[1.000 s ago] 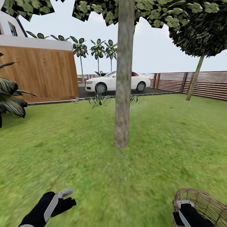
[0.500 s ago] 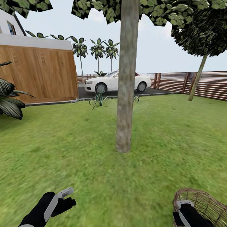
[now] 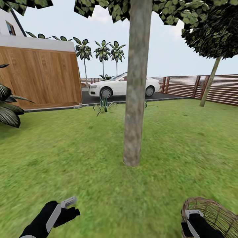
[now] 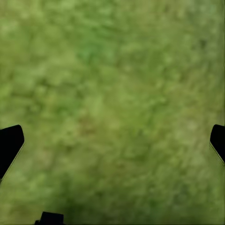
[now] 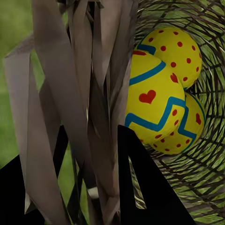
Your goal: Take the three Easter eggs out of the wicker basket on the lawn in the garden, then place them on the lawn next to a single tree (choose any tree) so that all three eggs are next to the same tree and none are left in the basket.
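The tree (image 3: 135, 109), with a thick mottled grey-brown trunk, rises from the lawn (image 3: 76, 152) straight ahead. At the lower right, my right gripper (image 3: 191, 218) is shut on the rim of the wicker basket (image 3: 216, 211). In the right wrist view my right gripper (image 5: 93, 187) pinches woven strands of the wicker basket (image 5: 211, 178). Inside lie three yellow Easter eggs: one with red dots (image 5: 176, 49), one with a blue zigzag and red heart (image 5: 152, 101), and one partly hidden beneath (image 5: 187, 133). My left gripper (image 3: 67, 206) hangs open over bare grass, its fingertips (image 4: 9, 143) wide apart.
A wooden wall (image 3: 39, 79) and a dark-leaved shrub (image 3: 8, 105) stand at the left. A white car (image 3: 122, 86) sits on the driveway behind the tree. A slatted fence (image 3: 198, 87) and a thin-trunked tree (image 3: 210, 82) are at the right. Open grass surrounds the trunk.
The whole view has moved closer to the tree, so the trunk looks bigger and sits lower and further right. Both grippers and the basket hold the same pose.
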{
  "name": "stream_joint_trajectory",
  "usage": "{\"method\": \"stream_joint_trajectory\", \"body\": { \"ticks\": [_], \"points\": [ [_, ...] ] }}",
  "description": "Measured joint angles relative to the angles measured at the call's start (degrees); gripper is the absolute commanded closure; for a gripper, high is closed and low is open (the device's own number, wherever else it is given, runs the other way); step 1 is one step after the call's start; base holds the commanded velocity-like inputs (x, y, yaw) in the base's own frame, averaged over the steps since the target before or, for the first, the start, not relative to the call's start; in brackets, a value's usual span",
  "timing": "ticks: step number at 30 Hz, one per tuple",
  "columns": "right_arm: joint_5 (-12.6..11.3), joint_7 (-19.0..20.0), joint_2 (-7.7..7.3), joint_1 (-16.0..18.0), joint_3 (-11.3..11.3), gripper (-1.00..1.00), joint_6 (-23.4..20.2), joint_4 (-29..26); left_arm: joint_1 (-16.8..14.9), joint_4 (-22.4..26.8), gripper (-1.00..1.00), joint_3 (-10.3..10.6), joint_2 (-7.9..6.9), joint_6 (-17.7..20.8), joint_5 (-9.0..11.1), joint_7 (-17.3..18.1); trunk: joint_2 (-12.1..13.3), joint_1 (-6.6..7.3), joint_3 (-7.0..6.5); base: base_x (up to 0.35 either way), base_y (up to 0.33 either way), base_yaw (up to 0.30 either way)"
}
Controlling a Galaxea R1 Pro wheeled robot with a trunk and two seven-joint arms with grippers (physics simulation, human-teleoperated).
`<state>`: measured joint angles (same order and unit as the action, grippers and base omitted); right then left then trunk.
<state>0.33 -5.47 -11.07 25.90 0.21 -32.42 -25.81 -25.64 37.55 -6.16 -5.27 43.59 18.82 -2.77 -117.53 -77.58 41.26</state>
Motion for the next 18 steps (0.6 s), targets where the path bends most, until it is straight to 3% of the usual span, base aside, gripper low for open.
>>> {"method": "stream_joint_trajectory", "body": {
  "ticks": [18],
  "points": [
    [-0.2, 0.0, 0.0, 0.0, 0.0, 1.0, 0.0, 0.0, 0.0, 0.0, -1.0, 0.0, 0.08, 0.0, 0.0, 0.0, 0.0, 0.0, 0.0, 0.344, 0.077, 0.0]
  ]
}}
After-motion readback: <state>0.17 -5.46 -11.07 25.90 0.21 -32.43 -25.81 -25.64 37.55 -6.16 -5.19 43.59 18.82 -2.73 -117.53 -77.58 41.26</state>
